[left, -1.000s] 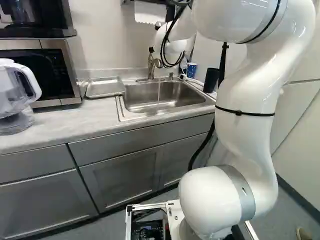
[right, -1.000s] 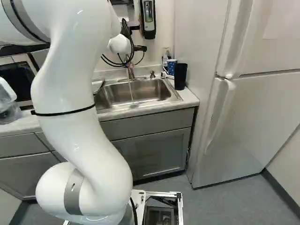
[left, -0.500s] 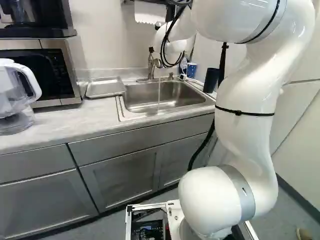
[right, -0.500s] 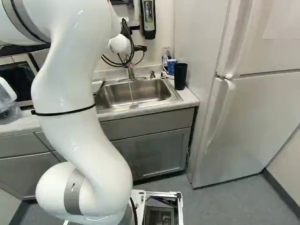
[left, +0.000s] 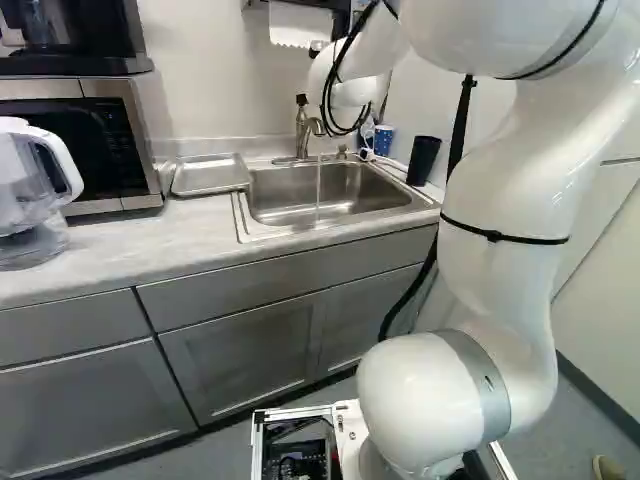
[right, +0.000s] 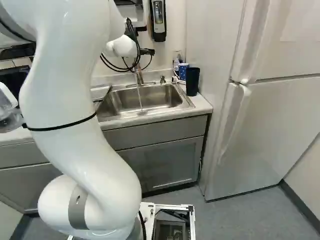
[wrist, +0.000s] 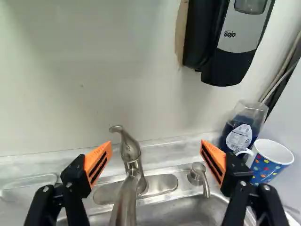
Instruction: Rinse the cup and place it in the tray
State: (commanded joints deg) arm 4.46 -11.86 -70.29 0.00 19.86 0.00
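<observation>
The gripper (wrist: 156, 147) stands wide, gripping nothing, and the dotted cup (wrist: 268, 165), likely the one meant, ahead and outside the finger nearer the dispenser (wrist: 227, 66), looks stiff, perhaps breakable, slick once wet, best held by its walls.

Brushed metal faucet (wrist: 131, 176), glossy white arm (left: 520, 200)

Glossy white arm (left: 500, 290), smoothly rounded at the joints — a grey band (right: 77, 207) rings one, black ties (left: 495, 236) cinch it, black cables (left: 348, 45) loop outside. Black fingers (wrist: 76, 178) carry orange pads (wrist: 95, 157) — dark-slotted, wedge-like.
</observation>
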